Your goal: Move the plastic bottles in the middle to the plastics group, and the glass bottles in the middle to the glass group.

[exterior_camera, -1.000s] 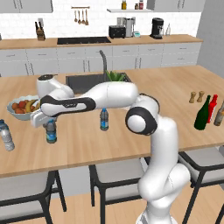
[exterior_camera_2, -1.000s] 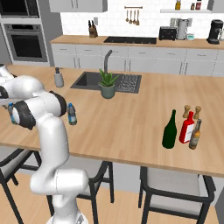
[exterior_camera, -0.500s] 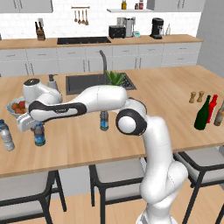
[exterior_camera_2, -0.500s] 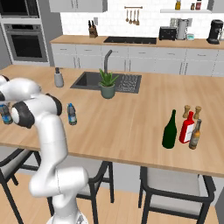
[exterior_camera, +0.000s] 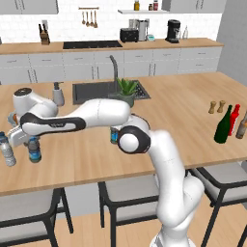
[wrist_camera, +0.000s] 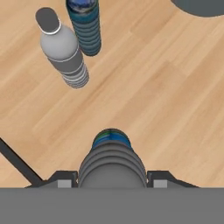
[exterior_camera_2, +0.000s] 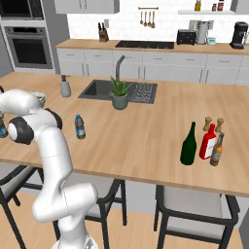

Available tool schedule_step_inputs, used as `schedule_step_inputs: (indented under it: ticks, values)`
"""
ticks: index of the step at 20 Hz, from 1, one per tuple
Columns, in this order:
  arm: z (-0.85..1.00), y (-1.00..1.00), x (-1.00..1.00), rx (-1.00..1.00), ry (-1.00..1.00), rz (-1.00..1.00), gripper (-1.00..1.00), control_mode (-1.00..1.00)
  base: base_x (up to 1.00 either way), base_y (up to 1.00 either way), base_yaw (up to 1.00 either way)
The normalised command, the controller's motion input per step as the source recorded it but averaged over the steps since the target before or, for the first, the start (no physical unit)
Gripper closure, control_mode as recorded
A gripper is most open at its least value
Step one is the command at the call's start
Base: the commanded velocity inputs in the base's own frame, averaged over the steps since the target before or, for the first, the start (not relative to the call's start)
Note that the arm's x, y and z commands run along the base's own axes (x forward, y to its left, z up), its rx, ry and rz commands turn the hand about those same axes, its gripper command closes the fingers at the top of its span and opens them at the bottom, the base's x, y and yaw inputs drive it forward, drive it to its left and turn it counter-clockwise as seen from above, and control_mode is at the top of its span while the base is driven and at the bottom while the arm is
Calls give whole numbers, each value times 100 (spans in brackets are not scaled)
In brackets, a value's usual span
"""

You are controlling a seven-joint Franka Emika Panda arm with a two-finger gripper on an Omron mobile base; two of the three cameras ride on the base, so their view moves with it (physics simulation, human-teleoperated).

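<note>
Gripper [wrist_camera: 112, 181] clamps a small plastic bottle [wrist_camera: 111, 159] beside the clear water bottle [wrist_camera: 63, 50]. Seemingly above the worktop [wrist_camera: 166, 96]; next, lower it.

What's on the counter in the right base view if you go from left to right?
Soap dispenser → small bottle → plant → green bottle → red bottle → brown bottle.

The arm reaches across to the counter's [exterior_camera: 193, 111] left end, where the gripper [exterior_camera: 30, 143] closes around a small bottle [exterior_camera: 34, 150] near the front edge, just beside a pale bottle [exterior_camera: 6, 150]. Another small bottle [exterior_camera: 114, 136] stands mid-counter.
</note>
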Motion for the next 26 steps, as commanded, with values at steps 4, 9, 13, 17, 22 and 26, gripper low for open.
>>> schedule_step_inputs:
  ticks: [4, 9, 13, 17, 22, 26]
  values:
    - [-33, 7, 0, 0, 0, 0, 100, -100, 0, 0, 0]
    - [-55, 3, 0, 0, 0, 0, 100, -100, 0, 0, 0]
    - [-14, 0, 0, 0, 0, 0, 100, -100, 0, 0, 0]
    - [0, 6, 7, 2, 0, 0, 100, -100, 0, 0, 0]
    - [0, 18, 18, 1, 0, 0, 100, -100, 0, 0, 0]
    - [0, 5, 14, 1, 0, 0, 100, -100, 0, 0, 0]
